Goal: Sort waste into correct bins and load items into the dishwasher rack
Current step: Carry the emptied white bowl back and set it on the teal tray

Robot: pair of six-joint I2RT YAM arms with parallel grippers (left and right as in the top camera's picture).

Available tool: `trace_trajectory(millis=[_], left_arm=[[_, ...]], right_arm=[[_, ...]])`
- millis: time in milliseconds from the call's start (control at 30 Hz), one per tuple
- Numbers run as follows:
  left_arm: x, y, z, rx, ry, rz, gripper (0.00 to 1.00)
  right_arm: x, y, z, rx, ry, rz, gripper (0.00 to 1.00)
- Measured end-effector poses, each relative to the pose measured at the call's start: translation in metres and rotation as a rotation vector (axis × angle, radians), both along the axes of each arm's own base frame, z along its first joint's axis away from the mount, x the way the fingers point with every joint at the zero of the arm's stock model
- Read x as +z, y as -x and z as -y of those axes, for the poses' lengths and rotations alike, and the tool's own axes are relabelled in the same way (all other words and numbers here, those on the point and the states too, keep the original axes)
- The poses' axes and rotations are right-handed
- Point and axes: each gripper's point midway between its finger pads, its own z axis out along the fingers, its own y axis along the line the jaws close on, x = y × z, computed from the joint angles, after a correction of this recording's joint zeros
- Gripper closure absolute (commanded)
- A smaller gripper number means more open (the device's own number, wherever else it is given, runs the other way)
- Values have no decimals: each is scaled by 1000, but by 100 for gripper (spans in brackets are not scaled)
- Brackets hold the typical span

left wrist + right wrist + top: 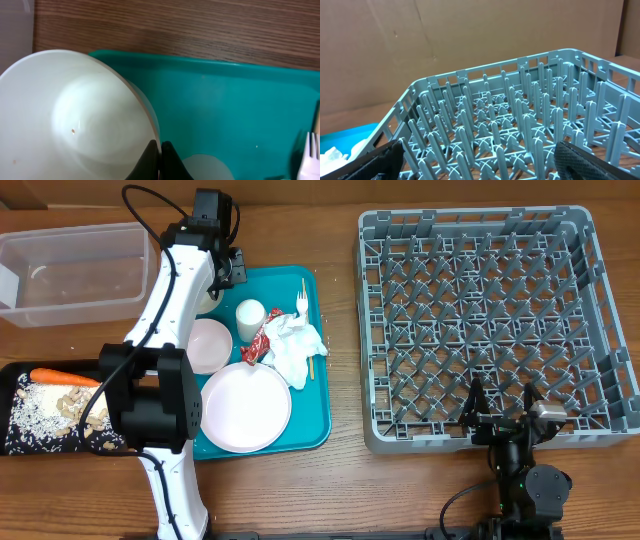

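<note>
The left gripper [160,159] is clenched on the thin rim of a small white bowl [75,115], glossy and round, at the upper-left corner of the teal tray [225,95]. The grey lattice rack [367,330] lies well apart toward frame right. The right gripper [500,408], jaws spread wide and empty, hovers at its lower wall and is the nearer arm.
</note>
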Motion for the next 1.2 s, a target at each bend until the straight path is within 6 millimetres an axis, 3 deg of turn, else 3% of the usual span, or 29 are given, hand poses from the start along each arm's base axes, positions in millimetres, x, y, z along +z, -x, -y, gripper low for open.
trace_trajectory(millis=[500, 600, 700, 1033, 1200], left_arm=[[-8, 11, 1, 6, 9, -45, 95], [-8, 11, 1, 5, 10, -47, 90], [-9, 12, 4, 7, 15, -50, 78], [-9, 11, 10, 2, 22, -42, 72], [-5, 20, 8, 3, 17, -82, 72]], right_arm=[[0, 0, 0, 0, 0, 0, 0], [0, 0, 0, 0, 0, 0, 0], [0, 0, 0, 0, 0, 0, 0], [0, 0, 0, 0, 0, 0, 0], [0, 0, 0, 0, 0, -1, 0]])
